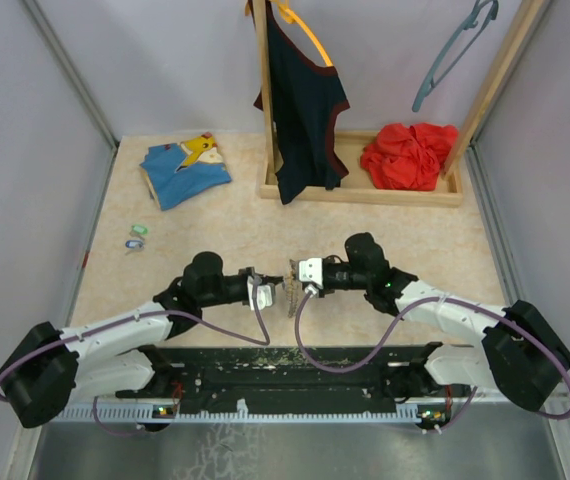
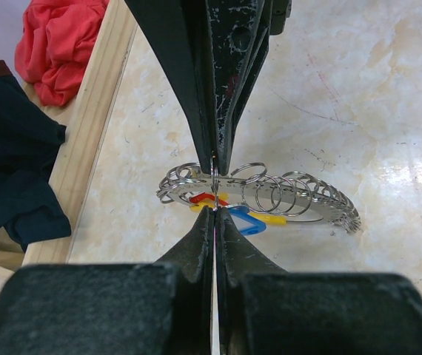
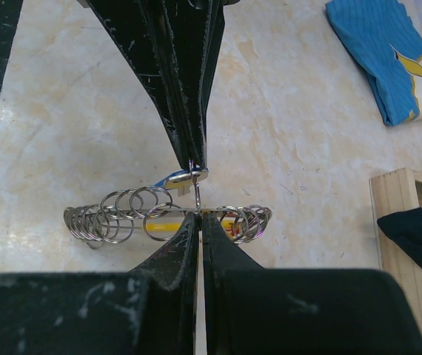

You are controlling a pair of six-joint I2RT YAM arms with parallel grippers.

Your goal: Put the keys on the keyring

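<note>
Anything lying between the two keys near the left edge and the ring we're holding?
No loose object shows on the table between the keys and the keyring; only the left gripper, shut on it, lies along that line.

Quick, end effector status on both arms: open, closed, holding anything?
Left end effector: closed, pinching the keyring.
Right end effector: closed, also pinching the keyring.
</note>
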